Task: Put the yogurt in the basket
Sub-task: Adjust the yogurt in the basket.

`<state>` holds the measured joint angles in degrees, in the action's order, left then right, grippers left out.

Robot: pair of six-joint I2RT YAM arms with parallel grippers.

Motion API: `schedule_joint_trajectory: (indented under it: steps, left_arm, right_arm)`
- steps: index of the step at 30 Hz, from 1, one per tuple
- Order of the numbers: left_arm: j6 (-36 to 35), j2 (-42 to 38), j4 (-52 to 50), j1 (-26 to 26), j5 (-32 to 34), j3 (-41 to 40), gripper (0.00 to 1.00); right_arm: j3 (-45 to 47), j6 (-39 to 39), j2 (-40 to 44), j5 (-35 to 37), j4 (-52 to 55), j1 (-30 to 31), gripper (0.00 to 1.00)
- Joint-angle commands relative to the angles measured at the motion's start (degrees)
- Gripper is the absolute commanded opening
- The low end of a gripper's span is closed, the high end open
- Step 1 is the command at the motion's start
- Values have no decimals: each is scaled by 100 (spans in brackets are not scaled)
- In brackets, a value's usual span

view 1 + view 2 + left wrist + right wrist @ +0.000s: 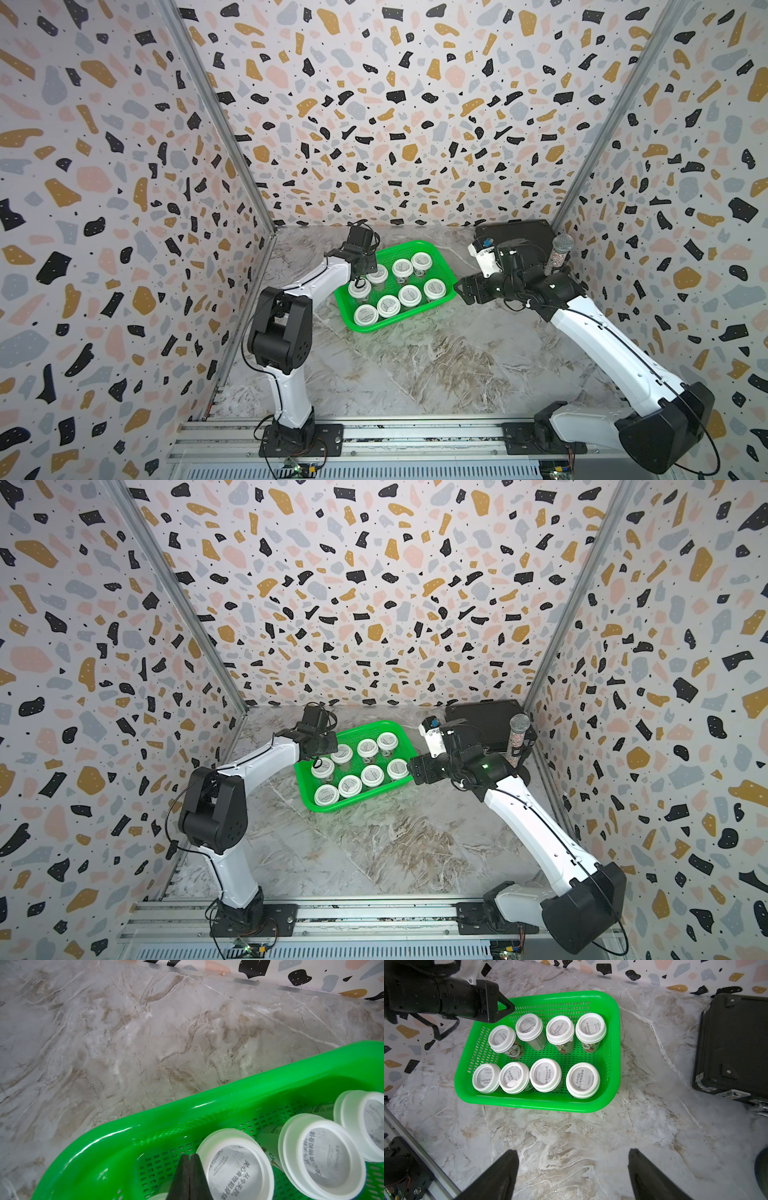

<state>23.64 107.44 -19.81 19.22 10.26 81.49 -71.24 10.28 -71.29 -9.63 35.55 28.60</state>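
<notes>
Eight yogurt cups (546, 1077) stand inside the bright green basket (542, 1106), set out in two rows of four, and each shows a flat white lid with small grey print. The basket lies on the marble-patterned desk (436, 365), turned at an angle to the desk's edges, in the far middle part of the surface between the two arms. The left claw (189, 1167) reaches over the basket's corner on the left arm's side; its two black tips are pressed together with nothing between them, and they sit over the mesh floor just beside the lid of one cup. Whether they touch that lid cannot be told. The right claw (573, 1167) hangs outside the basket, over bare desk near the basket's short wall on the right arm's side, with its two dark fingers spread wide and nothing between them. A flat black case (737, 1043) rests in the far right corner of the desk, apart from the basket, and in both top views a glittery silver microphone (559, 253) stands upright just beside that case, close to the right wall.
</notes>
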Motion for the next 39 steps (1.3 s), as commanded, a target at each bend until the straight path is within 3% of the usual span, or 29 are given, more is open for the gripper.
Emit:
schedule_joint_trajectory:
  steps: [1,15,26,34,39]
  left_arm:
    - [71,37,-40,-33,-74,55,5]
    - [-66,659,-215,-85,125,690,6]
    - [-158,1003,-319,-145,-199,955,7]
    - [-201,1024,-355,-147,-602,920,7]
    - [-141,783,-262,-147,-508,673,7]
  right_arm:
    - [31,-26,118,137,92,-30,88]
    - [149,-13,212,-6,143,-39,88]
    - [198,-41,148,-13,179,-35,88]
    - [251,-44,164,39,206,-35,88]
    - [281,-42,173,98,215,-38,88]
